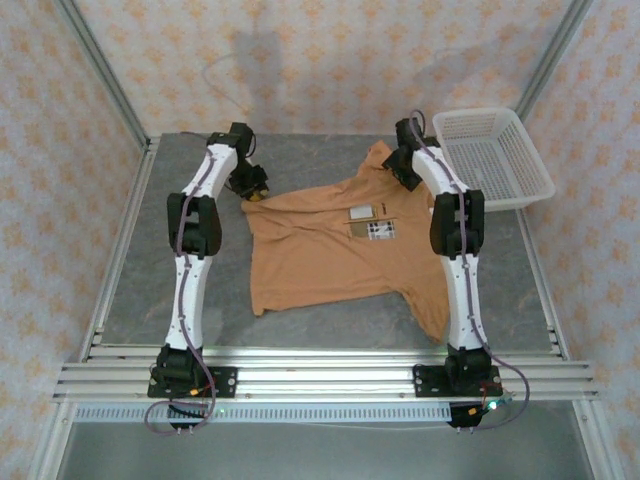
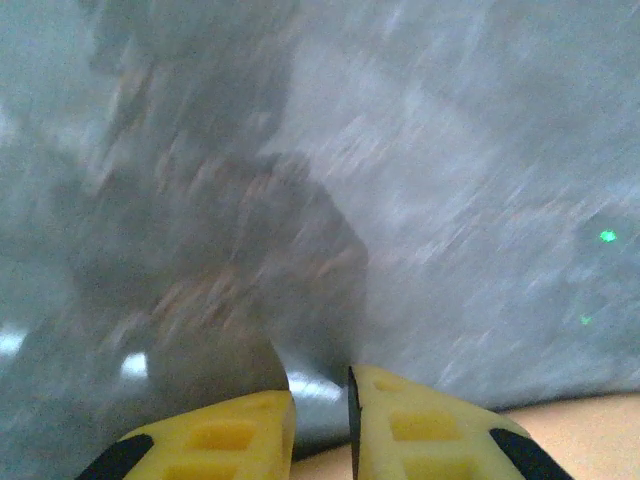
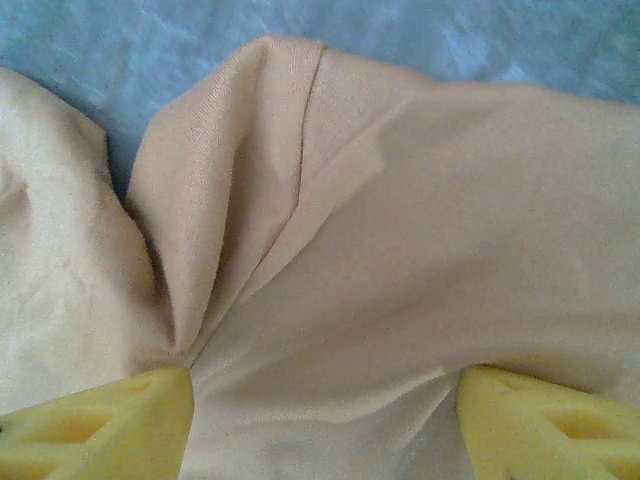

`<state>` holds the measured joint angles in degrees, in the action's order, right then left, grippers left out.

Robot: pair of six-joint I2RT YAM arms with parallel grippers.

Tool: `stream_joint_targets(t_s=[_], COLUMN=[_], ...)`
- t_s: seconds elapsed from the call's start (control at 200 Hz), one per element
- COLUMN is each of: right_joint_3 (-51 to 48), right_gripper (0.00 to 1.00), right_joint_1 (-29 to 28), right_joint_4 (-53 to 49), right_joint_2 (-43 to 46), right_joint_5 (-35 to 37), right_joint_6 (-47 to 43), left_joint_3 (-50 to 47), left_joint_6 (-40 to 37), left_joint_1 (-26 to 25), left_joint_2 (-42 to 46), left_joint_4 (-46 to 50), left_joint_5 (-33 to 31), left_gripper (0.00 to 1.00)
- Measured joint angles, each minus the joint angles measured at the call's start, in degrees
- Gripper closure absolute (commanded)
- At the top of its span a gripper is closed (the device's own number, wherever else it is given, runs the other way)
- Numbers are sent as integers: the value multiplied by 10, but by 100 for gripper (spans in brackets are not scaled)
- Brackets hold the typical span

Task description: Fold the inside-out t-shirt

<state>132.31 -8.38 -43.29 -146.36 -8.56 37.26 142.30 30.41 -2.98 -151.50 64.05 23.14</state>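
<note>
Mid-frame, the inside-out t-shirt [image 1: 330, 255] lies spread; the right gripper [image 3: 325, 385] gapes over its cloth, the left gripper [image 2: 320, 385] nearly together (whether pinching, cannot tell).

The top external camera sits above and behind the arm bases, facing forward and down over the whole table [image 1: 140, 290], far enough back to take in the inside-out t-shirt [image 1: 320, 260] entire

The left wrist camera looks out past the left gripper [image 2: 320, 385], low and close over the grey tabletop, its picture blurred

The right wrist camera looks past the right gripper [image 3: 325, 372] onto bunched cloth, very near

All three views share the shirt's far edge
</note>
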Motion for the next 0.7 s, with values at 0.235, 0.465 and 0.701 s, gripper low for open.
stream_joint_targets(t_s=[0.235,0.465,0.701], right_joint_3=[37,-59,-271], right_gripper=[30,30,31], right_joint_1=[-7,-44,-112], right_joint_4=[-8,-23,7], right_joint_2=[-16,74,255], right_joint_5=[-48,-66,-85], right_joint_6=[-15,-65,-86], left_joint_3=[-125,-359,-382], left_joint_6=[-3,-16,-16], left_joint_1=[-3,-7,-57], left_joint_2=[70,276,278], left_joint_4=[-134,-260,-316], left_joint_5=[-11,-41,-10], left_gripper=[56,58,61])
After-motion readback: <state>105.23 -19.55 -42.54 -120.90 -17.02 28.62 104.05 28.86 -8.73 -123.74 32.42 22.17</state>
